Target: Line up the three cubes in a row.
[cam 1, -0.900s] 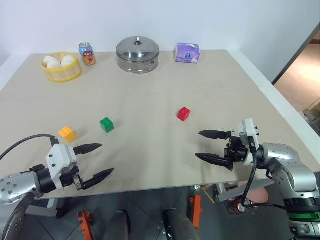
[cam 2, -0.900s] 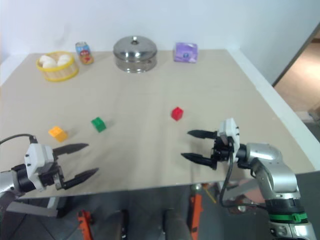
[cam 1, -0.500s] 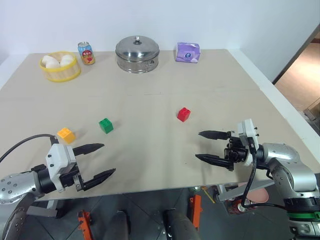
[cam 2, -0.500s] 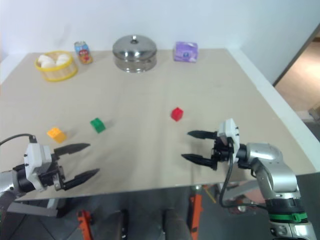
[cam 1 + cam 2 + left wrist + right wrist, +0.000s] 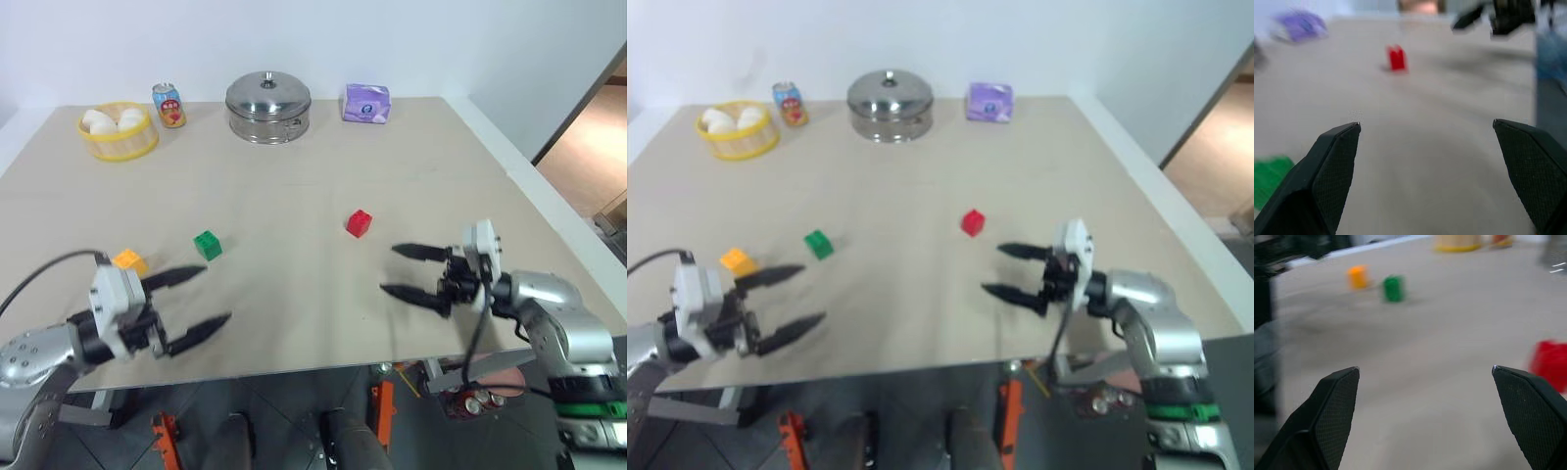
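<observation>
- Cubes lie scattered on the table (image 5: 294,186), not in a row: the yellow-orange cube (image 5: 128,260) nearest the left edge, the green cube (image 5: 207,244) just beside it, the red cube (image 5: 359,223) well apart to the right.
- Left gripper (image 5: 199,300) hovers near the yellow-orange cube, fingers apart, empty.
- Right gripper (image 5: 403,271) hangs near the red cube, fingers apart, empty.

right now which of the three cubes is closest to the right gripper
The red cube. It sits just beyond the open right gripper, while the green cube and orange cube lie over by the left gripper.
</observation>
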Available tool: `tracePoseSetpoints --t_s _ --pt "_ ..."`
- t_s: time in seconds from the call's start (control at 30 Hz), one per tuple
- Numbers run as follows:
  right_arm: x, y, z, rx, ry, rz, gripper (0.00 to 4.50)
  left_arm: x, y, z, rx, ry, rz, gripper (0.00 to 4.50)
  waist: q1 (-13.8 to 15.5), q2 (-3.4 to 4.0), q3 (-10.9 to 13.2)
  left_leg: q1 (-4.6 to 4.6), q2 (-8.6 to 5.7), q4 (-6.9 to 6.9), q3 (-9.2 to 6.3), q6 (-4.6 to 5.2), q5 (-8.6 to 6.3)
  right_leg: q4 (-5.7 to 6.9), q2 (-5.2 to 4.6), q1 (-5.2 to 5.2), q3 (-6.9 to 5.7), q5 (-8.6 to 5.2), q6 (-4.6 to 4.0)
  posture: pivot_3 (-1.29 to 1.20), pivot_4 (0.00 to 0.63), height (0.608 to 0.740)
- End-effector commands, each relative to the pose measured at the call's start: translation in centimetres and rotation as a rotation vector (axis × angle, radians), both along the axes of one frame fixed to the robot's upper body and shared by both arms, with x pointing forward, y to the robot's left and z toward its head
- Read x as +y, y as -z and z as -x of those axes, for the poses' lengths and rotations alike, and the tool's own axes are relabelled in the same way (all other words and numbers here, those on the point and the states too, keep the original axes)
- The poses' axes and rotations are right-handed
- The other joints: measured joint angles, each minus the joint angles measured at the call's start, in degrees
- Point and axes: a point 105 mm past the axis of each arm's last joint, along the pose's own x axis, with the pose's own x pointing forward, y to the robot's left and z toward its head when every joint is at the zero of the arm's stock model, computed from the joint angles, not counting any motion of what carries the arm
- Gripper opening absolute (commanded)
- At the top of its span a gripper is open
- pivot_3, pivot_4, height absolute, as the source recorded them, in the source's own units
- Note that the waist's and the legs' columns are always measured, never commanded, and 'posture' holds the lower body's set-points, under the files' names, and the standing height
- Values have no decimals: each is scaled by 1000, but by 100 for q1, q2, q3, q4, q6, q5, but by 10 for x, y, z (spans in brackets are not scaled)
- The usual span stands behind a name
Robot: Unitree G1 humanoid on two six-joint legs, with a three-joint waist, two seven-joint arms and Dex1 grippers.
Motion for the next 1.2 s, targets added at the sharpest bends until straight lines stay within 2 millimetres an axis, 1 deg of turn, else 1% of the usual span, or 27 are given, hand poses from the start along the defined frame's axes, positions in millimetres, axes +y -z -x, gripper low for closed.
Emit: tracePoseSetpoints --t_s 0.03,0.13,0.23,0.33,0.43,0.53,0.63,0.93,1.07,1.1,1.13,1.2 --pt "-8 -13 -35 -33 184 -7 4500 -17 -12 -16 -40 -23 94 4480 5 -1 -1 0 0 3 -1 1 1 1 1 3 0 3 2 0 150 739" --pt "-9 -11 -55 -5 253 -11 4500 -35 -17 -28 -68 -23 157 4480 9 -8 -6 -1 0 19 -2 9 6 2 4 18 0 12 5 0 150 739" --pt "-6 -6 -70 23 262 -9 4500 -51 -17 -41 -88 -25 195 4480 11 -9 -6 -6 0 28 -3 12 5 6 6 21 2 10 9 0 150 739" --pt "-3 5 -86 54 280 5 4500 -66 -11 -52 -85 -24 226 4480 9 -9 -6 -7 -2 29 -2 15 3 7 14 21 16 12 19 0 150 739" --pt "-1 10 -99 60 308 7 4500 -78 -5 -56 -86 -17 238 4480 2 -9 -6 -6 -2 29 -2 16 3 10 21 20 25 16 25 0 150 739" --pt "2 11 -105 59 304 11 4500 -86 -2 -57 -90 -13 242 4480 3 -9 -6 -6 0 29 -4 16 3 15 26 17 28 16 25 0 150 739" --pt "8 17 -108 72 294 24 4500 -91 -2 -57 -90 -13 257 4480 4 -8 -6 -6 0 29 -3 17 3 17 27 17 32 15 25 0 150 739" --pt "24 29 -113 83 288 48 4500 -97 -10 -63 -113 -38 293 4480 2 -8 -6 -5 -1 39 -2 18 4 18 27 19 37 23 31 0 150 739" --pt "28 32 -116 83 301 47 4500 -100 -11 -65 -116 -36 301 4480 2 -8 -6 -4 -1 39 -2 19 4 19 28 20 37 24 32 0 150 739" --pt "28 32 -116 78 304 48 3884 -100 -11 -66 -116 -35 301 4500 2 -8 -6 -5 -1 39 -2 19 4 18 28 20 37 24 32 0 150 739" --pt "28 32 -117 76 307 44 3695 -100 -11 -66 -116 -35 301 4500 1 -8 -6 -6 -1 38 -2 19 4 19 28 19 38 24 32 0 150 739" --pt "29 31 -117 76 300 43 2972 -101 -11 -67 -116 -36 301 4500 2 -8 -6 -6 -1 38 -2 19 4 18 28 18 38 24 32 0 150 739"
